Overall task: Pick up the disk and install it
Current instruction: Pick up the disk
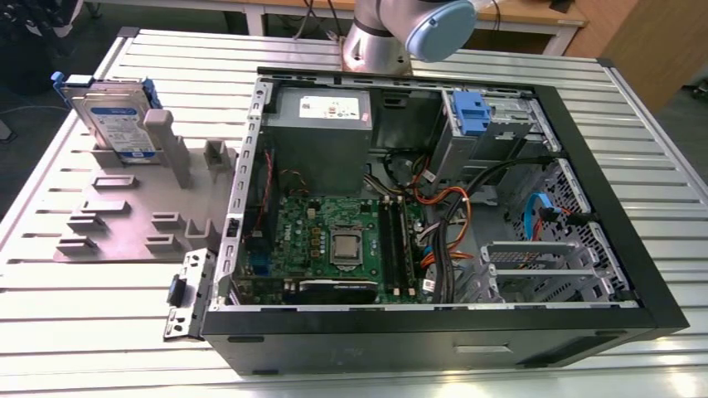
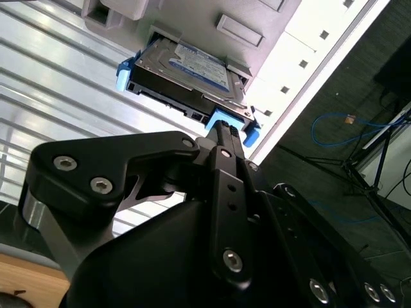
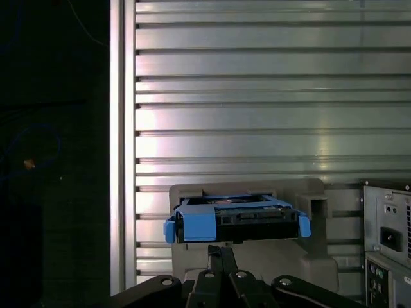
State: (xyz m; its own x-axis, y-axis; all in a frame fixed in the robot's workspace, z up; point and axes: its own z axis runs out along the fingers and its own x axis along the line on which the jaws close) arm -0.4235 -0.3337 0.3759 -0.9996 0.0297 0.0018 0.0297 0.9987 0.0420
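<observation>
Disk stands on edge in a slot of the grey holder on the slatted table, at the exterior view's left of the open case and apart from it. The arm rises at the table's far edge, behind the case. A blue handle sits on the case's metal cage.

In the second wrist view the disk shows its white-and-blue label, its blue bracket around it. The gripper has its fingers pressed together with nothing between them, tips pointing at the bracket's end.

In the first wrist view the disk is seen edge-on in the holder. The gripper, tips together, points at it.
</observation>
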